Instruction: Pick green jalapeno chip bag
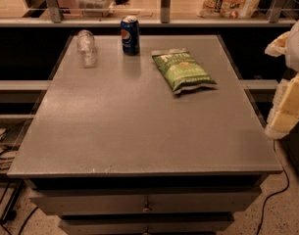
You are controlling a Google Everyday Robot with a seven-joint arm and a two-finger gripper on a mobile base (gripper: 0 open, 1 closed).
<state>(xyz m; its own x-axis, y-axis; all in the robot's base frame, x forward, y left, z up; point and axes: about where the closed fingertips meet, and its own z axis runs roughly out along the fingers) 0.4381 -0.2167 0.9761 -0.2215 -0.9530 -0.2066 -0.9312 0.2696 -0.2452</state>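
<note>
The green jalapeno chip bag (183, 70) lies flat on the grey table (139, 131), at the back right part of its top. It is bright green with white lettering and a small orange-red mark. My gripper (287, 112) shows as pale white and yellowish parts at the right edge of the view, beyond the table's right side. It is well apart from the bag, to the bag's right and nearer the front. It holds nothing that I can see.
A blue Pepsi can (130, 35) stands upright at the back, left of the bag. A clear plastic bottle (86, 48) lies at the back left. A printed white-and-orange bag (231, 0) sits on the shelf behind. Cables run on the floor at both sides.
</note>
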